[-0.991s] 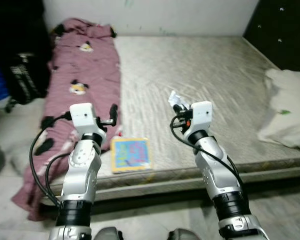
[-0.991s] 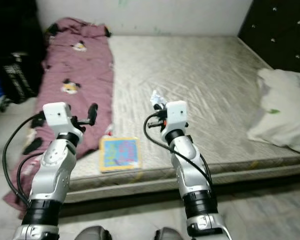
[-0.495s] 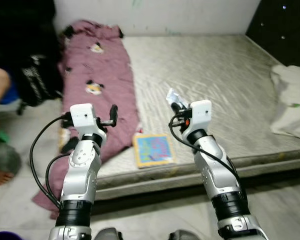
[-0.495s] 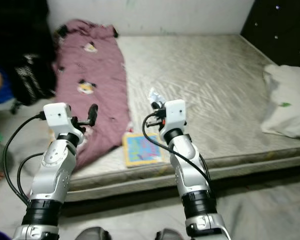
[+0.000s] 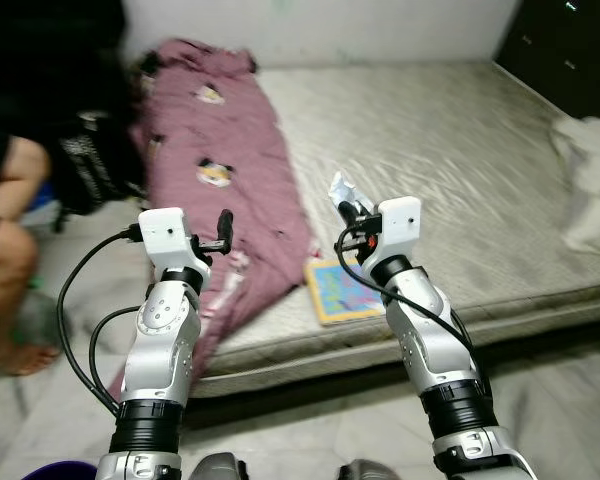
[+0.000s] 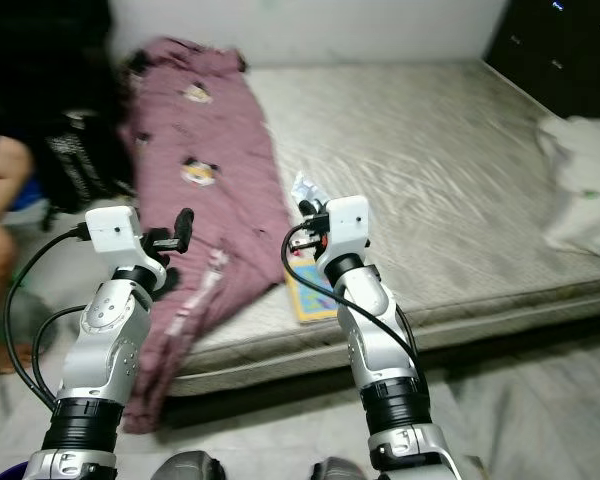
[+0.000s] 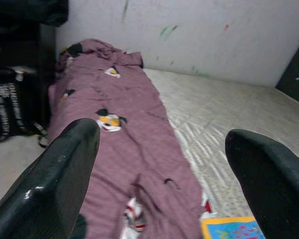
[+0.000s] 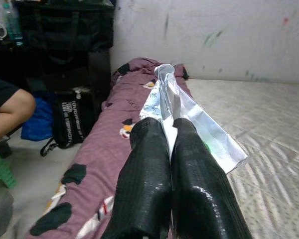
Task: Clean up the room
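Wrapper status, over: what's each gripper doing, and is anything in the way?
Right gripper shut on the wrapper, held above the mattress. Left gripper open, holding nothing. Person seated on the robot's left.

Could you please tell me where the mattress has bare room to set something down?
The widest free patch is the grey mattress between the maroon blanket and the white pillow, back to the wall. The near edge is crowded: the colourful book lies there beside the blanket, with the right gripper, jaws shut on a wrapper, above it.
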### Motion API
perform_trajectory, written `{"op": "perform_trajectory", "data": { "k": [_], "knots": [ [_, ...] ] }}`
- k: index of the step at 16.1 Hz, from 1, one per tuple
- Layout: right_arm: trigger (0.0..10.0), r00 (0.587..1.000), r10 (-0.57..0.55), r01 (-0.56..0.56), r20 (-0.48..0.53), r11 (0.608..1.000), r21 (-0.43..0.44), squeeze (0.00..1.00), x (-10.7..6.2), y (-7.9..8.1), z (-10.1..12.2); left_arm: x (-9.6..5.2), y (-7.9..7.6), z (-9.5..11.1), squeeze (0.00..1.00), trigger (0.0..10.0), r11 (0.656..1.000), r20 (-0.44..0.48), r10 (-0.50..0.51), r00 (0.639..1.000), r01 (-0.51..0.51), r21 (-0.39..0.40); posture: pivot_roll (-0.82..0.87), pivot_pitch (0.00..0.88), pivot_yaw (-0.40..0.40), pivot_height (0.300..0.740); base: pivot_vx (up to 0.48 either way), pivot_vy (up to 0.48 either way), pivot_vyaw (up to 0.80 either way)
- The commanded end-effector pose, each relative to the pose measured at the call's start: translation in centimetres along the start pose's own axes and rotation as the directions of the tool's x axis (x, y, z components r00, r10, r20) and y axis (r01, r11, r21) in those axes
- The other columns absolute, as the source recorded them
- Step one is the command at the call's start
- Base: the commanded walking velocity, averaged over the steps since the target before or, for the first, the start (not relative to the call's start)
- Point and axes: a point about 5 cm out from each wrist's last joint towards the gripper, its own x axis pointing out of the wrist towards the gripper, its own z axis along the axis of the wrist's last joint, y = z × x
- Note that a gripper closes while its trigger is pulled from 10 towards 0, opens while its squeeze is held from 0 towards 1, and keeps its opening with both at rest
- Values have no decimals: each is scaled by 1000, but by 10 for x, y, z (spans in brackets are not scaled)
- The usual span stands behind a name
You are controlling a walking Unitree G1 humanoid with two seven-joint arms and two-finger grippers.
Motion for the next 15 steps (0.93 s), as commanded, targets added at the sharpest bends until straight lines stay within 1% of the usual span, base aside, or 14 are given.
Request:
{"op": "perform_trajectory", "data": {
  "k": [1,3,6,8,10,15],
  "knots": [
    [10000,1000,-20,20,0,1000,-24,0,-2,-9,0,2,-11,3,0,10000,1000,15,-11,1000,10,19,18,0,-35,740,0,0,544],
    [10000,1000,-14,14,10,999,-32,0,0,-7,3,4,-9,10,0,10000,998,38,14,999,-16,58,27,0,-33,740,0,0,800],
    [10000,1000,3,-2,23,999,-41,0,3,-4,7,2,-8,14,0,10000,999,45,9,999,-11,52,38,7,-30,740,0,0,800],
    [10000,999,19,-17,33,998,-53,0,4,-2,11,1,-13,17,0,10000,998,56,-2,998,-1,61,40,16,-31,740,0,0,800],
    [10000,999,19,-17,28,998,-53,0,4,-1,9,0,-11,13,0,10000,998,44,14,999,-17,54,35,17,-31,740,0,0,800],
    [10000,1000,19,-18,22,999,-50,0,4,1,7,-1,-7,11,0,10000,998,27,21,999,-23,55,35,15,-26,740,0,0,800]
  ]
}}
